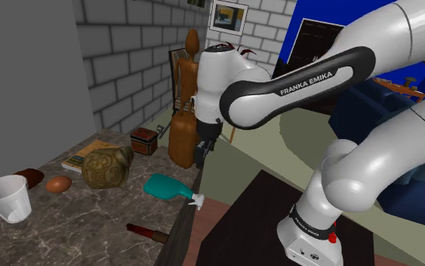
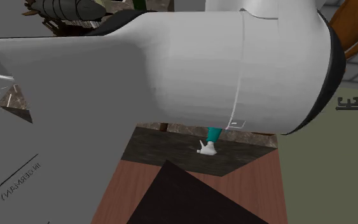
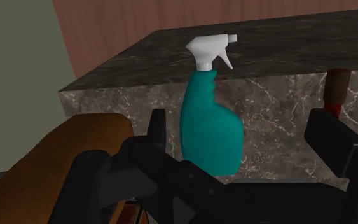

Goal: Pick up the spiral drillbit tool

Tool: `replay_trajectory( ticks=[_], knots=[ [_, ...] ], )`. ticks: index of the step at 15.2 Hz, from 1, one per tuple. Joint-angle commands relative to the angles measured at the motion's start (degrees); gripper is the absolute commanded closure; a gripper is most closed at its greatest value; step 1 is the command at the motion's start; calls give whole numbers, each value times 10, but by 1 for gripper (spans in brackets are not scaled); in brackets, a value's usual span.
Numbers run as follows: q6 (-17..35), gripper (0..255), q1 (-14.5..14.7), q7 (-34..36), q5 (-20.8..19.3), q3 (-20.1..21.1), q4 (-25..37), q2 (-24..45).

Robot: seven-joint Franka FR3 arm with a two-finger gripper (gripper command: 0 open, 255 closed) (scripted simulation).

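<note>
Shoulder view: nearest on the marble table [image 1: 90, 223] lies the drillbit [image 1: 146, 231], flat, close to the table's edge on that view's right. It is a slim reddish-brown rod, and its long axis runs crosswise to that edge, roughly parallel to the bottle [image 1: 165, 187] just beyond it. One end reaches almost to the edge and the other points toward the view's left. I cannot tell which end is the tip. A white cup [image 1: 7, 198] stands at the view's left, with an egg [image 1: 58, 184] past it. The teal bottle lies on its side, its white nozzle poking over the edge. Farther back are a lumpy olive ball [image 1: 106, 168] in front of a book [image 1: 78, 160], then a small box [image 1: 144, 140] and a tall wooden figure [image 1: 184, 113].

The gripper [image 1: 203, 151] hangs from the arm [image 1: 301, 83] above the edge, beyond the bottle and in front of the figure, well apart from the drillbit.

In the wrist view the gripper [image 3: 241, 124] is spread wide with nothing in its grasp. The bottle [image 3: 210, 124] shows below, between the fingers [image 3: 157, 130] but not touched. The drillbit [image 3: 337, 86] shows past the other finger, one end near the edge.

In the second exterior view the bottle [image 2: 209, 143] shows under the arm, at the table [image 2: 165, 149] edge.
</note>
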Motion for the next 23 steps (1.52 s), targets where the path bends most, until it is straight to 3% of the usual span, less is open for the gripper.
replay_trajectory(
  ticks=[1, 7, 12, 19, 23],
  knots=[
    [34, 0, 4, 22, -2, 21, 10, 42],
    [126, 0, 7, 94, -45, 73, 45, 170],
    [182, 0, 16, 179, -129, 98, 96, 288],
    [220, 0, 79, 294, -258, 76, 197, 451],
    [238, 0, 101, 319, -289, 56, 217, 493]
  ],
)
